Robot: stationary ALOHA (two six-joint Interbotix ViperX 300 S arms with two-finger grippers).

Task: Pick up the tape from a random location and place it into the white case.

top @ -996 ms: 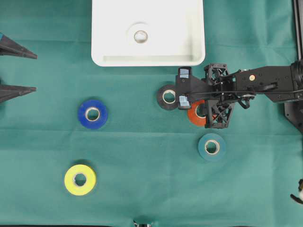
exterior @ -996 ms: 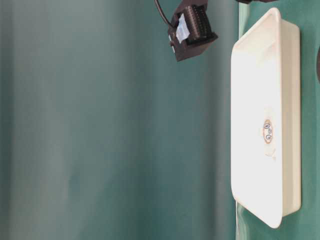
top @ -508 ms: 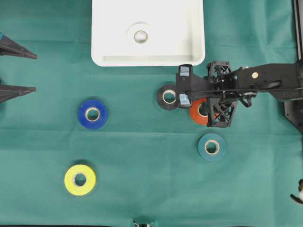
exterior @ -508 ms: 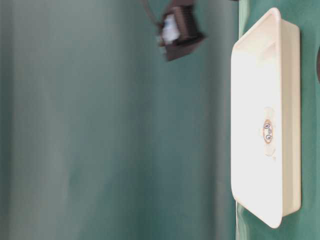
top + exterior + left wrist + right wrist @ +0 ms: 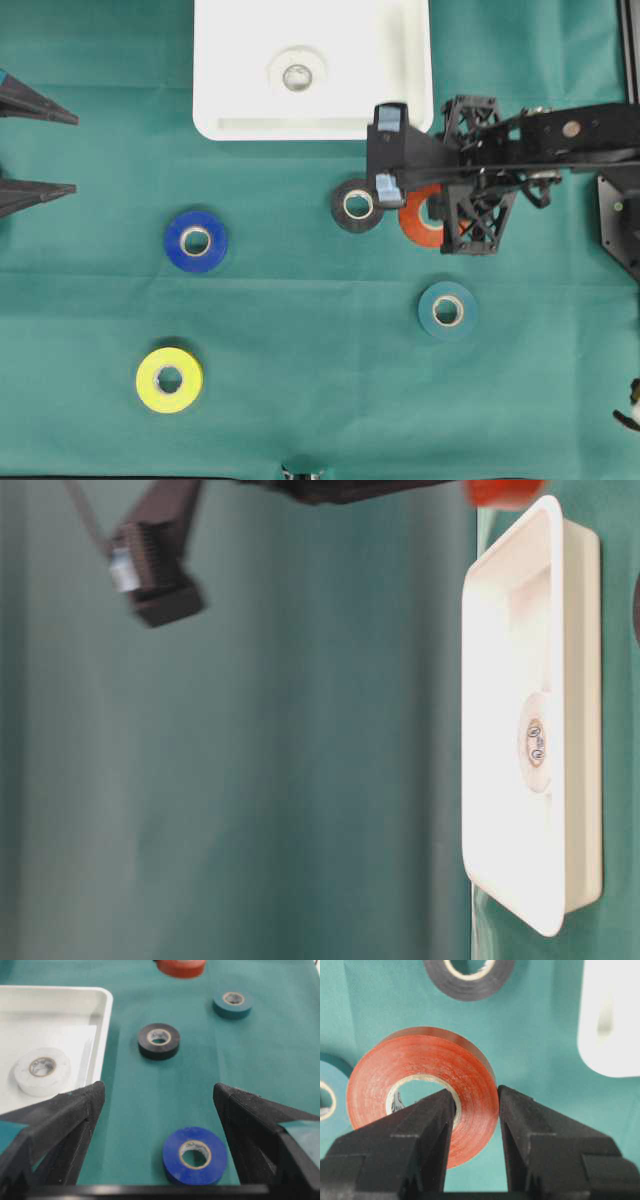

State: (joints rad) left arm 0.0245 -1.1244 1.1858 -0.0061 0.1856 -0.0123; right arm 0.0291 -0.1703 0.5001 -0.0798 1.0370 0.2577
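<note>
Orange tape [image 5: 422, 1091], clamped in the right tool [image 5: 475, 1110], has lifted off the tabletop [image 5: 320, 400] beside the white case [image 5: 225, 128], ready for transfer.

We find no readable text: the white tape roll's [image 5: 42, 1071] core markings are too small to decipher.

A white roll of tape [image 5: 297, 76] lies inside the white plastic case [image 5: 240, 126]. Below it, on the green-clothed surface [image 5: 310, 350], the black tape roll [image 5: 355, 206] sits right of the blue tape roll [image 5: 196, 241].
</note>
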